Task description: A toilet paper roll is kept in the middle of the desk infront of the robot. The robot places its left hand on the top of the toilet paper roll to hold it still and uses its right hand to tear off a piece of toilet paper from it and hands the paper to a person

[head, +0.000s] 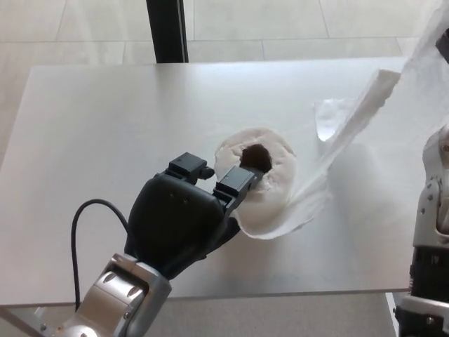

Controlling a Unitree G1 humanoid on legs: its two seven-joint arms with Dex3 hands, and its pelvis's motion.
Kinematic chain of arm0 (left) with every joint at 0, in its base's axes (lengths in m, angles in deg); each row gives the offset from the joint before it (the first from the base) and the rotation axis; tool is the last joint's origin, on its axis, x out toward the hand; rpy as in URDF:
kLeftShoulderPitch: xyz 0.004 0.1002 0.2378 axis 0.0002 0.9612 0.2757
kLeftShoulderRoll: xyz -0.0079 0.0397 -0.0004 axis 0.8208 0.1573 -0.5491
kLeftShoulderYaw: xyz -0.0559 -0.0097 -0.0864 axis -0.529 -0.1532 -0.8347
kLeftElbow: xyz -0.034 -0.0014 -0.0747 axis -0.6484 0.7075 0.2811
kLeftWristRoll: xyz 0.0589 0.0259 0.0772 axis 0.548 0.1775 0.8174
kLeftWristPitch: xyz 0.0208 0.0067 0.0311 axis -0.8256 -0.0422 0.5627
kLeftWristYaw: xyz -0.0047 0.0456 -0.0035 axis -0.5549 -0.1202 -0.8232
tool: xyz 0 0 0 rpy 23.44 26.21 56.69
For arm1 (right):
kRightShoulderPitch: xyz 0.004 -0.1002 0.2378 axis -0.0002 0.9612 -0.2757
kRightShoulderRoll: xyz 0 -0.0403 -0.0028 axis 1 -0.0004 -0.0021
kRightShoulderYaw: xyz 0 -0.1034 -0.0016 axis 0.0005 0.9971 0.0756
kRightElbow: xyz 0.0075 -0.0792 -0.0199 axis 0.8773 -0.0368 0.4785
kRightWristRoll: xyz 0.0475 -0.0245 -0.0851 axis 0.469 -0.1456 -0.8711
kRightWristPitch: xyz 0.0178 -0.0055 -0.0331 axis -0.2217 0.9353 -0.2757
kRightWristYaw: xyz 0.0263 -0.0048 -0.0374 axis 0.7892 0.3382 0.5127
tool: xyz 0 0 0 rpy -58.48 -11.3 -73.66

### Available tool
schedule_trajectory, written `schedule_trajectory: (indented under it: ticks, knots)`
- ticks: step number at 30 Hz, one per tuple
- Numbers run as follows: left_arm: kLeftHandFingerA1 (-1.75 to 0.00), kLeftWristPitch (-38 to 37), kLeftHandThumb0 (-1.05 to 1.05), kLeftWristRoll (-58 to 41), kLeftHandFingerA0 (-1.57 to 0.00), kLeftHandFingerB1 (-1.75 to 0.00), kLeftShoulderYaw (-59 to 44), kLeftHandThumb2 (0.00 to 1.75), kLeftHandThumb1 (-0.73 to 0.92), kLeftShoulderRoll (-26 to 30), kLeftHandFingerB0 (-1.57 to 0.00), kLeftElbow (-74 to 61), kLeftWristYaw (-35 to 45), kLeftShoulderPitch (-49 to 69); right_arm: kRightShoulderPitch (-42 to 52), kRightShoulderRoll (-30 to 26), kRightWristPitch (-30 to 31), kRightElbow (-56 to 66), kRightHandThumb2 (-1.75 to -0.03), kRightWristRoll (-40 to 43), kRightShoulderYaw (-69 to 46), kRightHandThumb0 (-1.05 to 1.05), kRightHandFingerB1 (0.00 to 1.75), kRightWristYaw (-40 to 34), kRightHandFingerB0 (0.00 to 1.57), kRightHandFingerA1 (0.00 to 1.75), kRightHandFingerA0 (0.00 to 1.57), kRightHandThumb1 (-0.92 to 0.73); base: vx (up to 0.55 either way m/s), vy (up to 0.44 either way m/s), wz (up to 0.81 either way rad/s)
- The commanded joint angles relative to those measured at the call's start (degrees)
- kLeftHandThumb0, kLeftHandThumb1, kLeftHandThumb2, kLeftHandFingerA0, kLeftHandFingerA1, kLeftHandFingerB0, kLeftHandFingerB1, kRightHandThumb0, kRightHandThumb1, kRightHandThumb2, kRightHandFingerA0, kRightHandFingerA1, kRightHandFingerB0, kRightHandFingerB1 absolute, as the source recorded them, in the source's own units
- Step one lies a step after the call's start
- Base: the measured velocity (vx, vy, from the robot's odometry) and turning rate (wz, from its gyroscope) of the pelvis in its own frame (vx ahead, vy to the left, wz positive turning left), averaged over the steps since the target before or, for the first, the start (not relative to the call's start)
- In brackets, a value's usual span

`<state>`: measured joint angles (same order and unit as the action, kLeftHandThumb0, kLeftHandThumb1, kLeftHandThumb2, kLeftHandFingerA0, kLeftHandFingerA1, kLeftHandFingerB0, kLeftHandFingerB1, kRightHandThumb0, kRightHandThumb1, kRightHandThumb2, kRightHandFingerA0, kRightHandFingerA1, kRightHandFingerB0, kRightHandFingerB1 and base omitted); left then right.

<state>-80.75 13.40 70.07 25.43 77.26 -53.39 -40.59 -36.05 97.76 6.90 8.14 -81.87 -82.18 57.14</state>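
Observation:
The white toilet paper roll [270,165] stands on end in the middle of the grey desk [105,119], its dark core hole facing up. My left hand [184,223] lies at the roll's near-left side, one finger hooked into the core hole and the thumb low at the outside, not wrapped around it. A long paper strip [351,130] runs from the roll's base up to the top right corner, lifted off the desk. There only a dark sliver of my right hand [443,43] shows at the picture's edge, gripping the strip. The right forearm [431,210] stands at the right edge.
A loose sheet of paper [324,116] lies on the desk behind the strip. A black post [167,31] rises beyond the far desk edge. A black cable [81,225] loops off my left wrist. Tiled floor lies beyond the desk.

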Motion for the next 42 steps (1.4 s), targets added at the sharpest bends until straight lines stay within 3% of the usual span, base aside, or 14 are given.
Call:
schedule_trajectory:
  ticks: [1,3,5,6,9,10,17,19,22,27,28,30,31,42]
  knots:
    - [-0.59,-1.48,-0.44,0.83,-0.51,-0.5,0.53,0.63,0.81,2.73,-0.48,1.23,4.54,2.71,-8.41,-4.73,1.27,-1.97,-1.41,2.36,-0.84,-0.26,1.53,-3.87,0.89,1.68,1.05,-0.38,0.0,0.0,0.0]
    - [-0.7,-1.62,-0.43,0.74,-0.5,-0.6,0.53,1.06,0.62,3.1,-0.36,1.19,4.56,3.2,-12.81,-10.35,-1.35,-7.05,-1.3,1.57,-1.75,-0.17,1.58,-4.45,0.87,1.7,1.04,-0.42,0.0,0.0,0.0]
    - [-0.7,-1.66,-0.43,0.76,-0.5,-0.6,0.59,1.06,0.62,3.41,-0.36,0.95,4.69,3.52,-15.13,-12.46,-0.19,-9.09,-1.09,2.27,-2.65,-0.22,1.57,-5.22,0.84,1.7,0.95,-0.54,0.0,0.0,0.0]
    - [-0.63,-2.13,-0.44,0.79,-0.55,-0.52,0.64,0.63,0.78,3.54,-0.5,1.56,3.38,3.75,-17.8,-15.27,-0.56,-12.11,-1.08,2.84,-3.35,-0.19,1.56,-4.86,0.79,1.71,0.86,-0.57,0.0,0.0,0.0]
    - [-0.63,-2.85,-0.44,0.8,-0.55,-0.52,0.67,0.63,0.78,3.89,-0.5,2.46,1.29,4.29,-26.17,-24.1,-2.14,-21.38,-1.25,4.38,-4.69,-0.18,1.49,-2.77,0.89,1.62,0.96,-0.48,0.0,0.0,0.0]
    - [-0.71,-2.72,-0.42,0.79,-0.51,-0.61,0.76,1.05,0.59,4.1,-0.38,2.29,1.79,4.65,-28.06,-25.82,-2.76,-23.85,-1.21,4.14,-4.52,-0.16,1.52,-2.92,0.88,1.66,0.97,-0.5,0.0,0.0,0.0]
    - [-0.7,-3.49,-0.43,0.41,-0.52,-0.61,0.77,1.05,0.61,4.28,-0.4,3.46,0.7,5.11,-39.85,-33.83,-7.7,-35.51,-1.16,10.29,-6.42,-0.15,1.44,2.38,0.83,1.62,0.9,-0.5,0.0,0.0,0.0]
    - [-0.64,-3.8,-0.45,0.7,-0.53,-0.54,1.04,0.64,0.8,3.95,-0.49,3.72,-0.49,5.36,-43.76,-40.17,-8.24,-39.63,-1.12,3.2,-2.11,-0.22,1.46,0.02,0.84,1.67,0.94,-0.51,0.0,0.0,0.0]
    - [-0.67,-4.0,-0.43,0.39,-0.51,-0.54,0.84,0.63,0.78,4.13,-0.47,3.5,0.05,5.57,-46.43,-42.6,-7.59,-42.13,-0.82,3.0,-0.67,-0.38,1.56,-0.52,0.66,1.74,0.8,-0.71,0.0,0.0,0.0]
    - [-0.65,-4.77,-0.44,-0.58,-0.49,-0.55,-0.36,0.65,0.81,5.13,-0.49,2.88,1.28,5.8,-53.39,-49.92,-9.98,-47.46,-1.18,-0.37,4.35,-0.25,1.56,-2.92,0.83,1.75,0.93,-0.53,0.0,0.0,0.0]
    - [-0.7,-3.65,-0.42,0.06,-0.5,-0.6,-0.58,1.06,0.61,5.26,-0.36,1.93,2.65,6.34,-54.41,-53.58,-15.42,-49.97,-1.26,-1.79,6.08,-0.2,1.54,-1.82,0.87,1.75,0.98,-0.48,0.0,0.0,0.0]
    - [-0.72,-5.11,-0.42,-0.29,-0.54,-0.62,-0.64,1.04,0.59,5.3,-0.4,3.26,0.05,5.95,-56.4,-56.53,-15.21,-52.86,-1.24,-2.83,7.79,-0.29,1.53,-1.91,0.88,1.75,1.01,-0.5,0.0,0.0,0.0]
    - [-0.63,-4.54,-0.45,1.23,-0.55,-0.52,-0.3,0.63,0.79,5.21,-0.52,3.57,-0.61,5.83,-56.88,-57.71,-16.3,-53.71,-1.25,-2.76,8.1,-0.27,1.55,-1.82,0.88,1.75,1.01,-0.47,0.0,0.0,0.0]
    - [-0.63,-5.8,-0.46,1.32,-0.55,-0.55,0.12,0.67,0.81,5.65,-0.53,4.03,-0.63,5.52,-54.83,-69.69,-23.98,-58.13,-1.23,0.21,8.59,-0.25,1.59,-0.06,0.88,1.75,1.03,-0.51,0.0,0.0,0.0]
